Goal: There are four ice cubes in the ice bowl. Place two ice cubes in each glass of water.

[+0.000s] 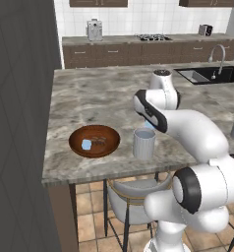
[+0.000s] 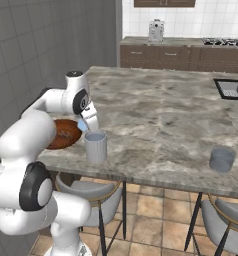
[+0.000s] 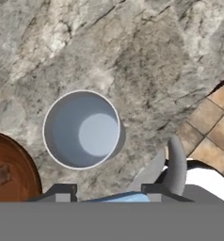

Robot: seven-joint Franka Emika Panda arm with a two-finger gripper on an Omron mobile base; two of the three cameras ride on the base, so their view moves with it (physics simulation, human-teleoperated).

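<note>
Item 1: two-finger gripper (image 2: 84, 125) on white arm – jaws part-open, closed onto one small pale-blue translucent ice cube (image 2: 83, 125); held above rim of nearer tumbler, not touching it. In hand view the cube (image 3: 115, 198) shows as a blue sliver btwn the dark fingertips (image 3: 62, 192).

Item 2: short grey ribbed tumbler (image 1: 144, 143), pale rim – upright nr front edge of grey marbled countertop (image 1: 99, 98), just beside the bowl, apart from it. Hand view looks straight down into it (image 3: 81, 129); contents unclear, can't tell if any cube inside.

Item 3: wide shallow reddish-brown wooden bowl (image 1: 94, 141) – nr front-left corner of countertop. One pale-blue cube (image 1: 86, 144) lies in it; other contents indistinct.

Item 4: second grey tumbler (image 2: 222, 159) – upright nr front edge, well apart toward the right end.
</note>
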